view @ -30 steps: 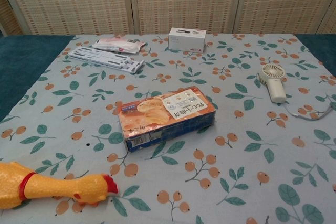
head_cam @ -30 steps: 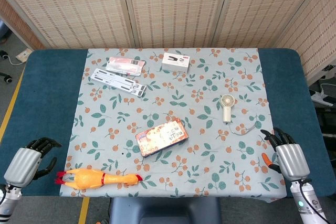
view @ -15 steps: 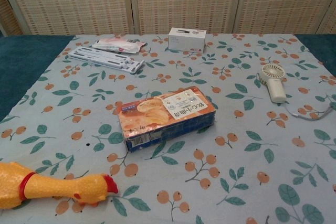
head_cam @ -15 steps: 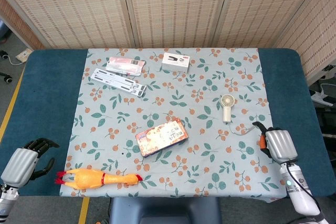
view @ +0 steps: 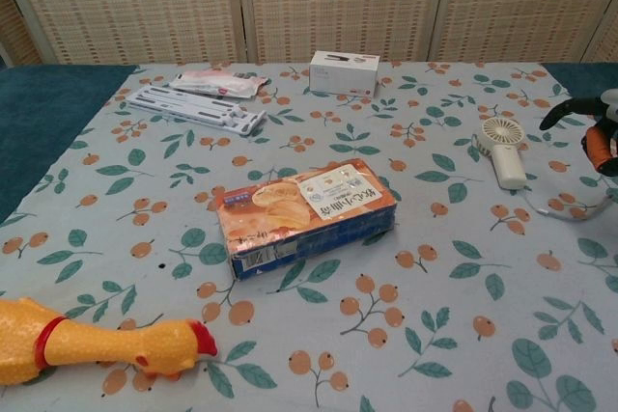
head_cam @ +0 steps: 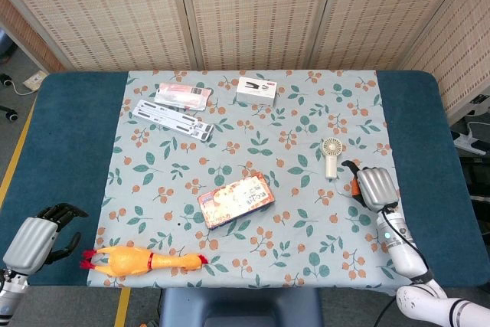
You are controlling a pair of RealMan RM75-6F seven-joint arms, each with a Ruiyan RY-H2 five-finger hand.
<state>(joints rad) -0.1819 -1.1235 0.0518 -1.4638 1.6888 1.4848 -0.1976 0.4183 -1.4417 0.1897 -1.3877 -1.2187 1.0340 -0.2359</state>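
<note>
the right hand (head_cam: 374, 187) is seen right of centre in the head view, fingers mostly closed and holding nothing, just beside the small cream handheld fan (head_cam: 331, 155) and its grey cord. the left hand (head_cam: 34, 240) sits lower left, fingers loosely curled, empty, near the yellow rubber chicken (head_cam: 142, 259).

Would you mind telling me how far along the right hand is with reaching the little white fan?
Done: nothing is lifted. In hand: the right hand hovers empty beside the fan, not touching it. Left: closing on the fan; the left hand sits by the rubber chicken.
</note>
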